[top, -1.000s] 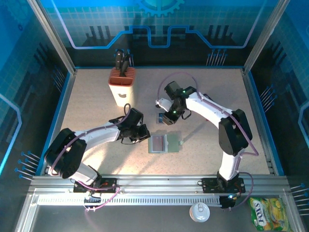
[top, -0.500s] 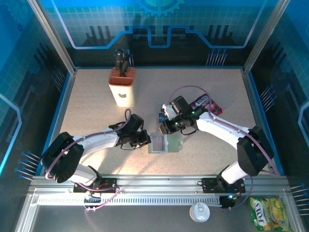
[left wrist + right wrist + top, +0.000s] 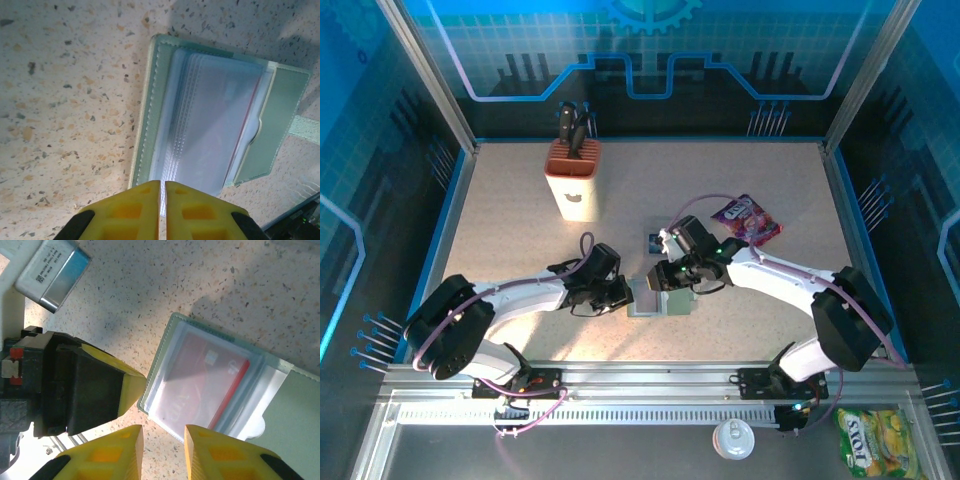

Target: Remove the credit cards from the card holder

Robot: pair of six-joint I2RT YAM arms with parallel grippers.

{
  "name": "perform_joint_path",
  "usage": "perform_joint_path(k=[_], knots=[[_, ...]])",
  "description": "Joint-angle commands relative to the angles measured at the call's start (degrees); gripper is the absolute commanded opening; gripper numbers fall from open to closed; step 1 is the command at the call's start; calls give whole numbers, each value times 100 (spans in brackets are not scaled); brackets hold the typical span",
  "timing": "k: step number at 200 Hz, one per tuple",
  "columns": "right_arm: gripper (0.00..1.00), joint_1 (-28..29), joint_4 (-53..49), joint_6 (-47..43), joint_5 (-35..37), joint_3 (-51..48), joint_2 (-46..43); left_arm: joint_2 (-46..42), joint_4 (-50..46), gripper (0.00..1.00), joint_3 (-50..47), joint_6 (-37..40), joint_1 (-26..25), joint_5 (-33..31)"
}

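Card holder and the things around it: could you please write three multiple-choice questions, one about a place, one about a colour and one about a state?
1. Where does the loose card lie?
A. On the table, beyond the card holder
B. On the purple packet
C. In the knife block

2. Which colour has the card inside the clear sleeve?
A. Yellow
B. Black
C. Red

3. How is the left claw?
A. Wide open
B. Shut, at the card holder's edge
C. Shut on the loose card

Answers:
1 A, the top view shows it on bare table, apart from the holder.
2 C, the right wrist view shows red through the plastic.
3 B, its yellow fingers stand together at the holder's rim.
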Motion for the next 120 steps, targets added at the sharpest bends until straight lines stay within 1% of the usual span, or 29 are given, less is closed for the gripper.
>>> perform_joint_path(k=[1,52,120], knots=[[29,43,-14,269,10,24,-73,-50,54,12,-44,-111,-47,-48],[29,43,-250,379,-69,133,110,84,24,10,-26,-84,-60,-50],[30,52,-262,380,-174,235,344,194,29,9,-70,-82,-75,-77]])
